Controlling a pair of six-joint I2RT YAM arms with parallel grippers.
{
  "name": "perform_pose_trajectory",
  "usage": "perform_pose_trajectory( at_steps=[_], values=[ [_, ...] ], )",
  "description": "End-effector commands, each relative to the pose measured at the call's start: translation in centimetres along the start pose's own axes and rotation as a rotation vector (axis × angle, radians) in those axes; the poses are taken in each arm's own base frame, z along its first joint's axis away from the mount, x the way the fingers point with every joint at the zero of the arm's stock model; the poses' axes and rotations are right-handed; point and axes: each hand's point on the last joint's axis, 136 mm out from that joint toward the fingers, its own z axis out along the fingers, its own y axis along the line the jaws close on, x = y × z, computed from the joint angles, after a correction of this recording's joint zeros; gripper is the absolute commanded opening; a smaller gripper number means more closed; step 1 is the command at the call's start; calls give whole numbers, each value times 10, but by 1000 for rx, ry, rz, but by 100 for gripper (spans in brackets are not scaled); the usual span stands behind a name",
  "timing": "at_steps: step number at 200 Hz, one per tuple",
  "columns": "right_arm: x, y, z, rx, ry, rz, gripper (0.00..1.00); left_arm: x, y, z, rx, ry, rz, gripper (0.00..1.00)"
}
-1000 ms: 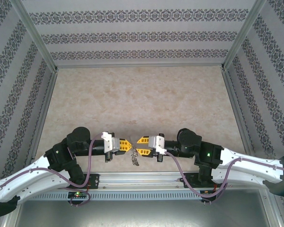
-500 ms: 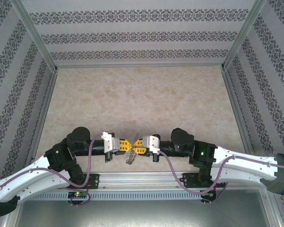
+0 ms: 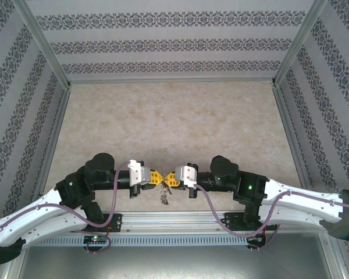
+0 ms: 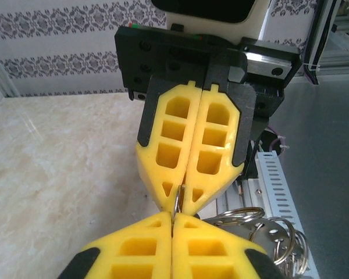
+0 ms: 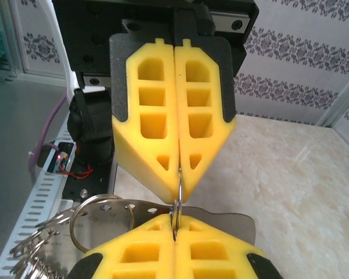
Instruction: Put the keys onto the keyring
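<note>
left claw (image 3: 160,178) and right claw (image 3: 171,176) meet tip to tip over the near edge of the worktop (image 3: 174,122), both closed on one thin wire of the keyring (image 3: 164,196), upright between them; its bundle hangs just below.

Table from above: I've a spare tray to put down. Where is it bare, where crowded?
Crowded: the near-edge centre, where the left gripper and right gripper meet tip to tip, both shut on the keyring. Bare: the table everywhere beyond them, up to the back wall.
</note>
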Motion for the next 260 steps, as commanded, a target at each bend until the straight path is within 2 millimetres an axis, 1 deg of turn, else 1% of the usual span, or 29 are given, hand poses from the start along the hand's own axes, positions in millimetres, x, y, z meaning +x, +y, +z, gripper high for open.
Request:
perform_pose_trajectory(
  at_steps=[1, 37, 62, 69, 79, 83, 97, 119, 134, 146, 154, 167, 183, 210, 233, 260],
  values=[
    [-11, -11, -5, 36, 30, -33, 0, 5, 6, -3, -33, 85, -1, 13],
    [-1, -14, -3, 30, 161, -62, 0, 23, 16, 3, -56, 238, -6, 17],
    [6, -16, -1, 28, 233, -69, 0, 29, 17, 8, -52, 271, -6, 17],
    [8, -17, 0, 30, 255, -70, 0, 28, 17, 9, -50, 267, -5, 15],
    [11, -19, 1, 32, 282, -74, 0, 28, 16, 10, -44, 261, -6, 4],
    [12, -19, 1, 31, 289, -75, 0, 26, 15, 9, -40, 254, -6, 0],
    [12, -16, 1, 20, 283, -80, 0, 21, 13, 10, -31, 219, -10, 0],
    [4, -11, -2, 1, 221, -80, 0, 4, 9, 8, -23, 103, -5, 0],
    [0, -6, -3, -12, 178, -77, 12, -9, 2, 6, 3, 5, -2, 0],
    [-4, -3, -5, -23, 141, -69, 18, -17, -2, 5, 18, -60, 2, 0],
    [-6, -1, -6, -31, 121, -66, 22, -20, -4, 4, 27, -94, 3, 0],
    [-10, 1, -7, -40, 93, -61, 23, -26, -7, 4, 44, -151, 3, 0],
    [-14, 1, -7, -41, 77, -59, 22, -29, -10, 7, 68, -197, -7, 0],
    [-15, 2, -5, -51, 73, -52, 21, -29, -12, 11, 84, -224, -19, 0],
    [-13, 2, -3, -47, 84, -44, 20, -31, -12, 9, 84, -250, -19, 0],
    [-13, 1, -7, -37, 75, -39, 30, -30, -12, 7, 78, -259, -27, 0]
  ],
)
